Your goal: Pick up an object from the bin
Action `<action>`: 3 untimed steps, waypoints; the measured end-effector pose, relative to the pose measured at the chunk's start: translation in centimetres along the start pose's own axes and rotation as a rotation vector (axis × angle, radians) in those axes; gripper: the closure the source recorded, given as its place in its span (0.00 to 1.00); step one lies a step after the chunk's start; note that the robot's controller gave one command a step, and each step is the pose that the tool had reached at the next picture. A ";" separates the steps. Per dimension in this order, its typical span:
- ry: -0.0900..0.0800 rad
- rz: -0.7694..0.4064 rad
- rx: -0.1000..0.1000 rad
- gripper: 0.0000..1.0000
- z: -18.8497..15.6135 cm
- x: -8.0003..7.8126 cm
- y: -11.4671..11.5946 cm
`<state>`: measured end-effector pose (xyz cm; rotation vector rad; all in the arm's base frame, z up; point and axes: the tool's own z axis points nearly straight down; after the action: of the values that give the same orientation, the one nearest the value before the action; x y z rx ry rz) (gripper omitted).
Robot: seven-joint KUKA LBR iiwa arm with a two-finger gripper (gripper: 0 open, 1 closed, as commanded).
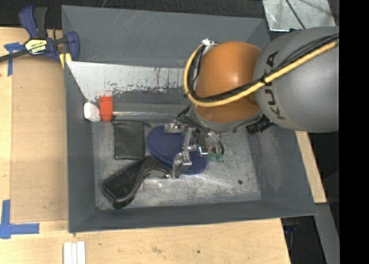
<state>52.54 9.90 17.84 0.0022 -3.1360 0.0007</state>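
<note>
Several things in the bin (pixel 81 193); gripper (pixel 185 158) hangs over the dark blue rounded piece (pixel 160 142) mid-floor, black pad (pixel 128 140) just beside it. Can't tell if it's open or clamped.

The bin (pixel 81 199) is plain grey, its back wall streaked with dark scratches. At centre frame lies a dark blue disc (pixel 158 142), with a black square pad (pixel 128 139) to its left and a black handle (pixel 124 182) at lower left. An orange cap (pixel 106 109) sits at upper left. The arm's cover (pixel 228 78) is orange, its cable (pixel 230 97) yellow and the gripper (pixel 185 162) silvery.
</note>
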 end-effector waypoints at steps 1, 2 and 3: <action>-0.013 -0.263 -0.003 0.00 9.1 -5.1 -4.6; -0.016 -0.157 -0.006 0.00 10.0 -6.7 -4.6; -0.019 -0.156 -0.005 1.00 9.9 -6.8 -4.7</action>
<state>59.27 5.24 7.92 0.2476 -3.1450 -0.0086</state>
